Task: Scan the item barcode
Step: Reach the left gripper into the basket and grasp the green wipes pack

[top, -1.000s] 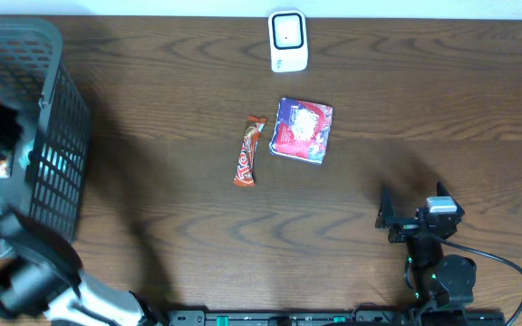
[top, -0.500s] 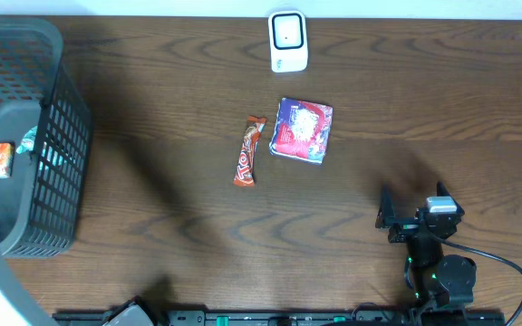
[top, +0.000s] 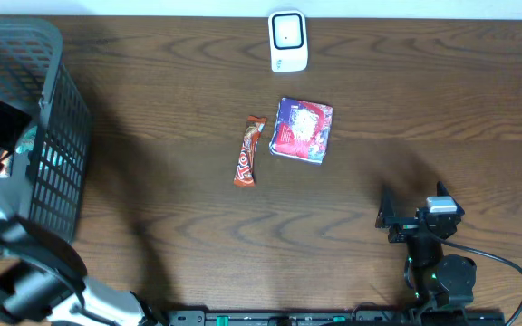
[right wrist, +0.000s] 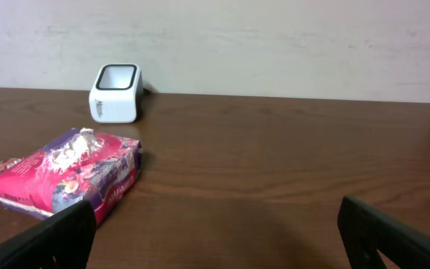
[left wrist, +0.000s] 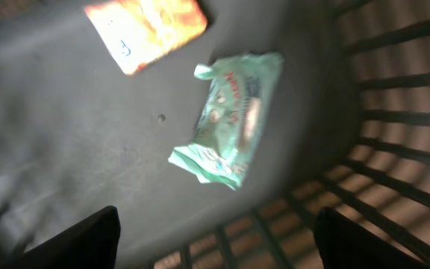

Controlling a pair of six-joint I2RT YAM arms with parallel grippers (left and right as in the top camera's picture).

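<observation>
orange-red wrapper up, a candy bar (top: 250,151) lies near the middle of the dark wooden table (top: 152,226), just beside a purple-and-pink packet (top: 303,130) with a crumpled top. both lie loose, touched by neither arm. beyond them, toward the far edge by the pale wall (right wrist: 275,37), stands the white scanner (top: 288,41), its dark window on top, nearer the packet than the bar. the right gripper (right wrist: 219,235) rests low at the near side of the table, jaws spread wide with nothing between them, looking across at the packet and scanner. far to the left, the left gripper (left wrist: 219,239) hangs inside the grey mesh basket (top: 62,136), its jaws also wide apart and empty. below it on the basket floor lie a mint-green pouch (left wrist: 234,127) and, partly out of frame, an orange packet (left wrist: 148,26), apart from each other. judged from this layout, the step in hand is the left gripper going for the mint-green pouch: goods sit in the basket, two lie on the table, and nothing is held before the scanner. the next move appears to call for the left arm to reach the pouch, close across its narrow width, lift it and turn it so the printed code, not visible from here, meets the scanner window.
</observation>
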